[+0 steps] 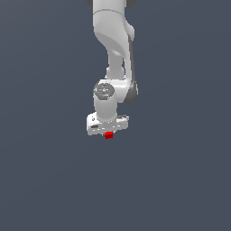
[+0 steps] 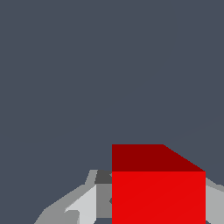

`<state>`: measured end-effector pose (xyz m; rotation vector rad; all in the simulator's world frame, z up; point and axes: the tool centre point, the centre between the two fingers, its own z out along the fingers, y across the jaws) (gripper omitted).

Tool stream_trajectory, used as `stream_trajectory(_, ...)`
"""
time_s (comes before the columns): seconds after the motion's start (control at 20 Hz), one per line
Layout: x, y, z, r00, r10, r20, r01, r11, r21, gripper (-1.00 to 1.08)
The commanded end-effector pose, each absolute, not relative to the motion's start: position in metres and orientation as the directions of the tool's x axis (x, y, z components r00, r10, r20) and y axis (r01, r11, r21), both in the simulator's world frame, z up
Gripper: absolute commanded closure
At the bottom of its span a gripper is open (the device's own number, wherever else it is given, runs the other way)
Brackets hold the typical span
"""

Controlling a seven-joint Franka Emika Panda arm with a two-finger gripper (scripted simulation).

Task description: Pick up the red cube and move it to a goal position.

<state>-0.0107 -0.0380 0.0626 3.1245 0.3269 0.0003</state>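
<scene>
Near the centre of the exterior view, the end effector point(image 1: 108, 133) grips the red cube point(image 1: 108, 135) by opposite flat faces; it looks light, rigid, possibly slippery.

Open grey space all round my tool point(image 1: 108, 133); only the red cube point(image 1: 108, 135) sits between my fingers point(image 2: 85, 205), nothing else blocks.

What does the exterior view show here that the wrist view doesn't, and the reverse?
Only the exterior view shows the whole white arm reaching down, with the wrist above the cube. Only the wrist view shows the red cube close up, its darker face distinct from the bright one, with a grey finger against its side. Both show the cube at the pincer and a plain dark grey background; neither shows a goal marker.
</scene>
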Motion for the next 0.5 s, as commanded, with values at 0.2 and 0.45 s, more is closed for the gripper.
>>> stream_trajectory(0.2, 0.01, -0.024, 0.08, 0.978, 0.206, 0.0, 0.206, -0.978, 0.0, 1.08)
stream_trajectory(0.45, 0.014, -0.022, 0.082, 0.978, 0.206, 0.0, 0.206, -0.978, 0.0, 1.08)
